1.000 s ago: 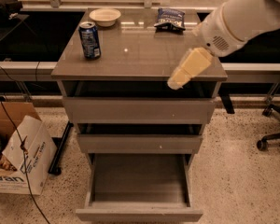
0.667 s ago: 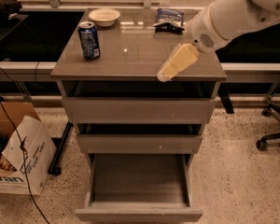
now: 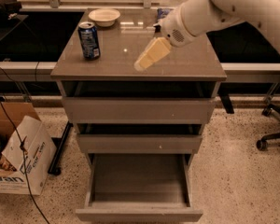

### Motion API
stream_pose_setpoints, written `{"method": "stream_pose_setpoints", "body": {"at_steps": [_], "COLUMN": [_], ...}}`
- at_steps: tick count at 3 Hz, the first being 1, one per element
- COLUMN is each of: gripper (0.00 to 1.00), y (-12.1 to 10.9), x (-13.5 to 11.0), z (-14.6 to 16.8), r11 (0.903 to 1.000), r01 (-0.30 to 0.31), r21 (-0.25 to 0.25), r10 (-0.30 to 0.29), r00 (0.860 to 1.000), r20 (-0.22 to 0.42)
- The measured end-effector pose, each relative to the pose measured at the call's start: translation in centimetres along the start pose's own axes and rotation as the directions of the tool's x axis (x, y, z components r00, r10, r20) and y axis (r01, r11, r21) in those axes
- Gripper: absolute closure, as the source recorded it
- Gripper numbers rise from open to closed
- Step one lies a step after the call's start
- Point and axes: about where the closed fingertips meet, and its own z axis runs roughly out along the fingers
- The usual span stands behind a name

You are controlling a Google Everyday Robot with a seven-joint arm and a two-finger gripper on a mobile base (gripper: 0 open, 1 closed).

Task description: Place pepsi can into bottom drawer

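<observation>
Your gripper (image 3: 139, 66) hangs over the middle of the top (image 3: 191, 64), apart from the can (image 3: 89, 40) standing at the left, so you must reach it first; the bottom drawer (image 3: 139, 213) sits pulled out to take it, and you cannot tell if the gripper is spread or pressed together.

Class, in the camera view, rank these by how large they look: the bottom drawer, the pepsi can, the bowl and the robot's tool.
1. bottom drawer, open: clearly largest.
2. tool, above the middle of the cabinet top.
3. pepsi can.
4. bowl: smallest-looking, though it sits farthest back.
</observation>
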Motion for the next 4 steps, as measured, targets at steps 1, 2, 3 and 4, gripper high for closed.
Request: {"method": "stream_pose_setpoints", "body": {"at_steps": [1, 2, 3, 4], "gripper": [0.00, 0.00, 0.00, 0.00], "y": [-0.1, 0.2, -0.2, -1.3], "x": [-0.1, -0.4, -1.9, -4.2], "z": [0.5, 2.5, 5.5, 9.7], "r11": [1.0000, 0.9985, 0.9978, 0.9971], "r01": [-0.006, -0.055, -0.066, -0.070], "r21": [-0.002, 0.002, -0.007, -0.028], "r10": [0.006, 0.055, 0.067, 0.075], "r00": [1.000, 0.997, 0.990, 0.976], "r20": [0.008, 0.055, 0.125, 0.207]}}
